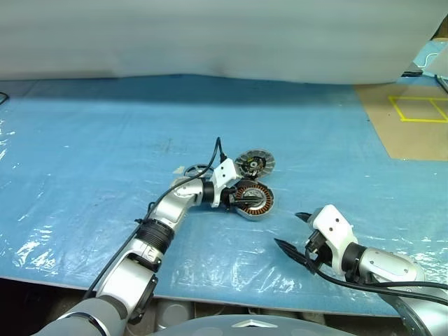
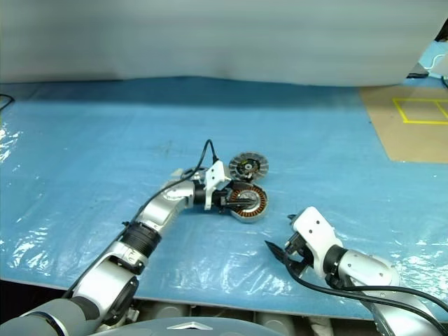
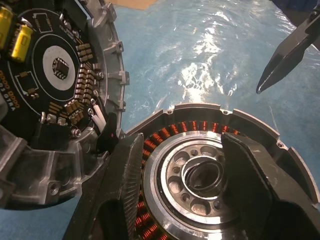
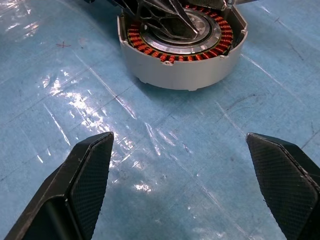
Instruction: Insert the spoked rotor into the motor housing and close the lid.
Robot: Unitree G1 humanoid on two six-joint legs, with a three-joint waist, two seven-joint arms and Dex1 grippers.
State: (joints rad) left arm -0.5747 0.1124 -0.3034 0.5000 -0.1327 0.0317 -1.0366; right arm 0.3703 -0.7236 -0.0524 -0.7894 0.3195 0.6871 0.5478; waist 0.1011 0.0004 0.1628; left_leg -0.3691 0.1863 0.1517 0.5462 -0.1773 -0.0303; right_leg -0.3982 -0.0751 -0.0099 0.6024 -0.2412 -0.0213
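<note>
Left gripper [image 3: 185, 180] jaws are part open over the motor housing [image 4: 182, 47]; right gripper [image 4: 187, 185] jaws wait open nearby.

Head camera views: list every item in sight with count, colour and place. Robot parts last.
motor housing: one, silver with copper windings, middle of the sheet.
ribbed lid: one, grey with a dark hub, just behind the housing.
thin ring: one, pale grey, behind the left arm, partly hidden.
sheet: one, glossy blue, covering the table.
brown surface: one, with yellow tape lines, far right.
left gripper: one, black, over the housing.
right gripper: one, black, jaws open and empty, on the near right of the housing.
</note>
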